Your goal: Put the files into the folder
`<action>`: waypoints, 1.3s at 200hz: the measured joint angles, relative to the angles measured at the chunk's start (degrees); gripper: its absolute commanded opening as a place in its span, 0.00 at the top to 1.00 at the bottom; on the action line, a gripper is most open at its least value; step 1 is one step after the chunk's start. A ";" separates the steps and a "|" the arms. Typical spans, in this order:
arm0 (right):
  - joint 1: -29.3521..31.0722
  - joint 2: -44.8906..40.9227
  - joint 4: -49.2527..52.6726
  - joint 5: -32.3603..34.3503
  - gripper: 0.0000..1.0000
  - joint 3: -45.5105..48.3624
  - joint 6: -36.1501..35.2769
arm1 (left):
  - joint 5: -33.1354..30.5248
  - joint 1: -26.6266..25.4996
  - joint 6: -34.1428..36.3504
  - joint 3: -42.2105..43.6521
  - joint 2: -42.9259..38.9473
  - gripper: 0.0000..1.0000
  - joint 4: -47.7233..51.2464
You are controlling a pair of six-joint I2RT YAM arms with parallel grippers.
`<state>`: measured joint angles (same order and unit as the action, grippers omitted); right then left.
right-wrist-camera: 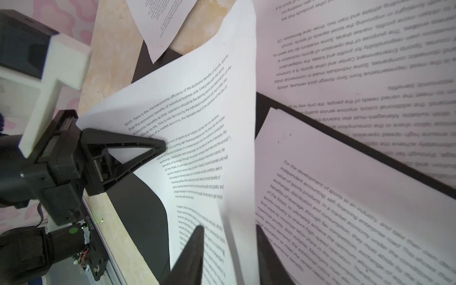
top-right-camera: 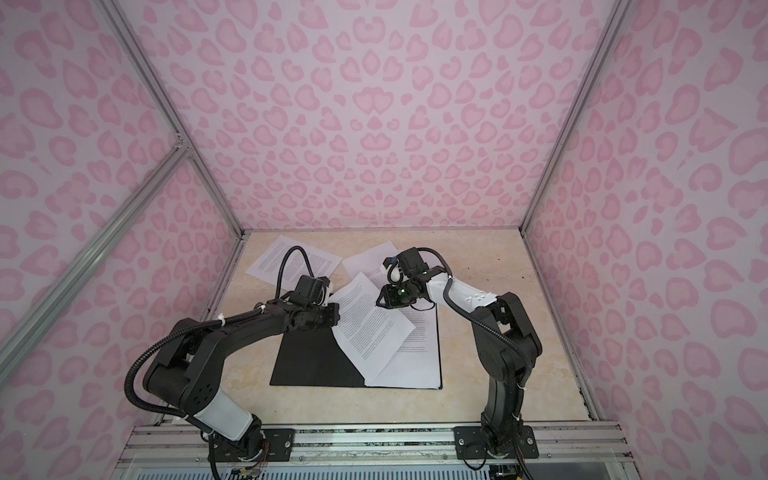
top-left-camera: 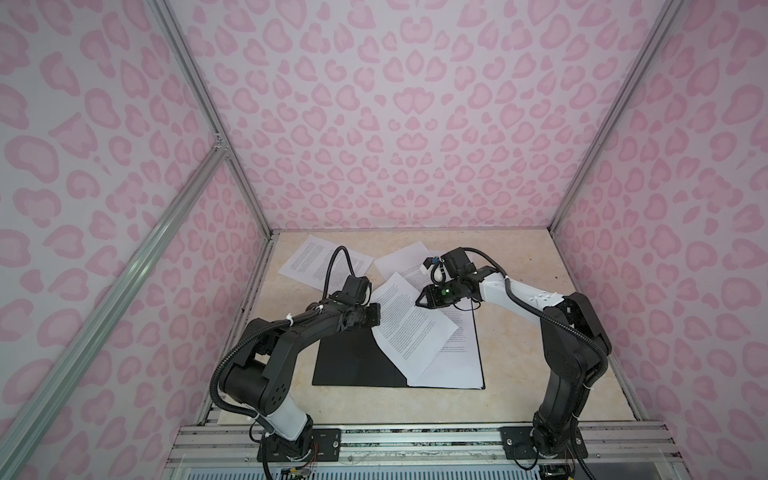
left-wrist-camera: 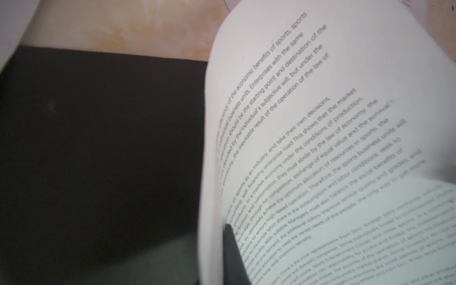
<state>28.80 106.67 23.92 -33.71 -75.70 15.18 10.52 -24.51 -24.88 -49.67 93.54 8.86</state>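
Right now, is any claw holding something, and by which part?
The left claw pinches the curled sheet near one corner. The right claw only straddles another edge, fingers apart, no grip.

Soft even light; blurred wrist close-ups

Lab robot booth, pink heart-print walls (top-left-camera: 395,124) at nine, twelve and three o'clock, aluminium frame (top-left-camera: 219,143), left arm (top-left-camera: 291,345) and right arm (top-left-camera: 569,332) bolted to a rail (top-left-camera: 415,440) at six o'clock.
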 measured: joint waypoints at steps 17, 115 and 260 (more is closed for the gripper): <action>0.04 0.28 0.55 -0.09 0.81 -0.15 -0.02 | -0.02 -0.04 0.00 0.00 0.00 0.97 0.00; 0.57 -6.58 1.01 -0.17 1.00 5.81 2.01 | 1.11 -0.11 -0.24 1.07 -2.71 0.91 -1.29; -12.22 -30.67 -0.46 18.99 1.00 32.20 9.99 | -0.48 -0.72 -2.12 10.25 -25.68 0.03 -4.28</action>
<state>16.58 76.01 23.46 -14.72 -43.51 25.17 10.04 -25.23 -27.00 -39.42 67.85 4.58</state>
